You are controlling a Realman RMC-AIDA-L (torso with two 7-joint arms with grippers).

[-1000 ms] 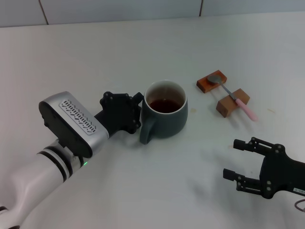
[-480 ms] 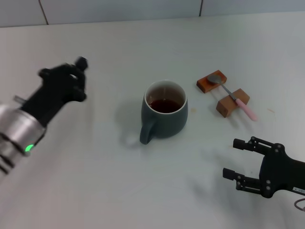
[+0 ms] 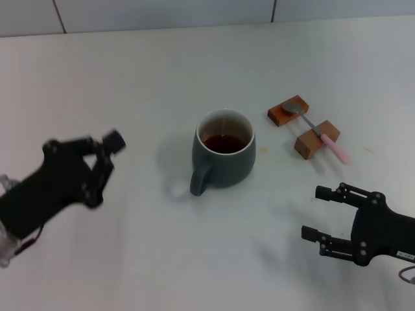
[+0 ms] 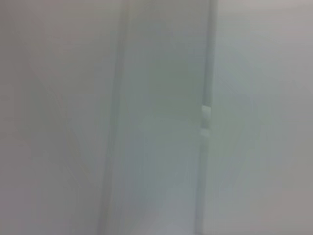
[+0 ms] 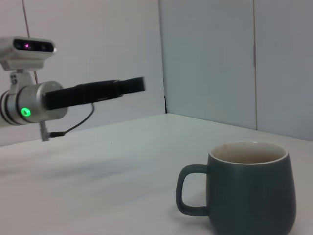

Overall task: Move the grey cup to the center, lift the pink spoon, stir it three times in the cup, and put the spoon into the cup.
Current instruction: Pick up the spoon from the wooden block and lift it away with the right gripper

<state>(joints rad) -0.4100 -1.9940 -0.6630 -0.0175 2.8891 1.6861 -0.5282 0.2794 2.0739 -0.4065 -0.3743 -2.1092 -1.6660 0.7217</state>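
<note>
The left gripper [image 3: 97, 159] hovers well left of the grey cup [image 3: 224, 155], its fingers shut. The cup stands upright mid-table, handle toward the robot. The pink spoon [image 3: 321, 133] lies across two wooden blocks [image 3: 305, 126], handle toward the near right. The right gripper [image 3: 324, 214] hovers released. Only the right wrist view shows the left arm's green light [image 5: 24, 111].

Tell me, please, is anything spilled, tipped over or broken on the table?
Nothing stands out. The grey cup stands upright with no spill around it, and the pink spoon lies across two wooden blocks, untouched.
</note>
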